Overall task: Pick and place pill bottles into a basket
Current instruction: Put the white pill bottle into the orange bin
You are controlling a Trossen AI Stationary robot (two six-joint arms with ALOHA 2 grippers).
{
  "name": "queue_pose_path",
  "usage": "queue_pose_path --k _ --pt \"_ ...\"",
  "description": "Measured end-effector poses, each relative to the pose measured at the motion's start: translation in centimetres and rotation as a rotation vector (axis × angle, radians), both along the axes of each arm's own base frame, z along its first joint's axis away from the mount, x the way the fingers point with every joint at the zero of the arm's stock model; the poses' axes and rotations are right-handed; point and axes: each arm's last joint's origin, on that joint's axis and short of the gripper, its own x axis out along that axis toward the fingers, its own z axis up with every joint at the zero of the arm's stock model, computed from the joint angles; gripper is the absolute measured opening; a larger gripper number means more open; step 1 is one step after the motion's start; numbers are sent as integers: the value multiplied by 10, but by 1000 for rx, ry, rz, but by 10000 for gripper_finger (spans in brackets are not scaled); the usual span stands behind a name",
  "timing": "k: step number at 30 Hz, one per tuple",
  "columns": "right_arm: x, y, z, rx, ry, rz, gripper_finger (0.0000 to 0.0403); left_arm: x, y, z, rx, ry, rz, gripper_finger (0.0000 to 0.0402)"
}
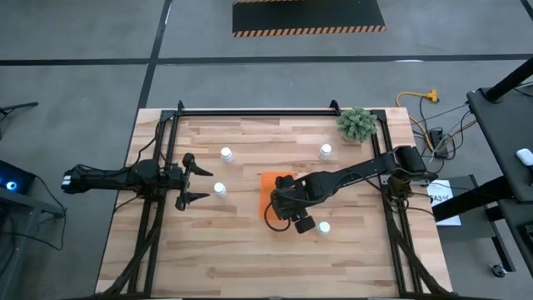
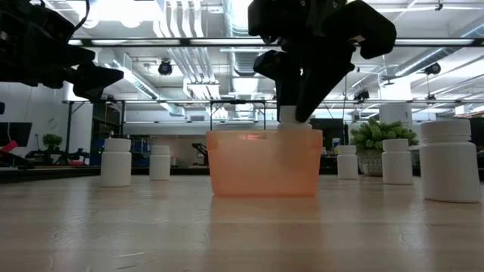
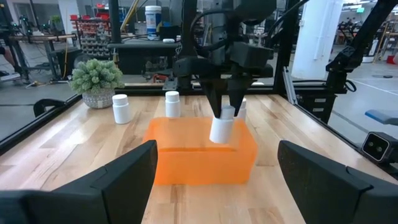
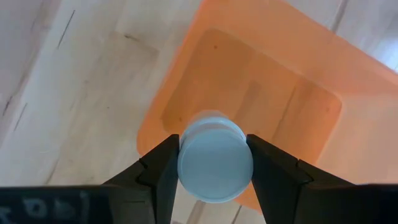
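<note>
The right gripper (image 4: 214,163) is clamped on the cap of one pill bottle (image 3: 221,126), held upright with its long axis vertical, cap up. The bottle hangs just inside the near edge of the orange basket (image 3: 186,158), its base below rim height. The basket interior shows nothing but its bare floor. Five other bottles stand upright on the table (image 1: 233,258) around the basket. The left gripper (image 1: 190,179) waits with fingers spread, well apart, holding nothing.

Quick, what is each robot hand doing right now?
Left end effector: open, empty.
Right end effector: shut on a pill bottle partly inside the basket.
</note>
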Motion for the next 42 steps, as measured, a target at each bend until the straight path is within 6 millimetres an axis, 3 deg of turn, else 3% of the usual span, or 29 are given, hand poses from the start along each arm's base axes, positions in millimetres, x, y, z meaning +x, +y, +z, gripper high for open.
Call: queue_pose_path --k 26,42 --pt "1 1 -5 76 -15 62 162 0 0 0 0 1 0 315" --pt "-1 -13 -22 88 -13 39 162 0 0 0 0 1 1 315"
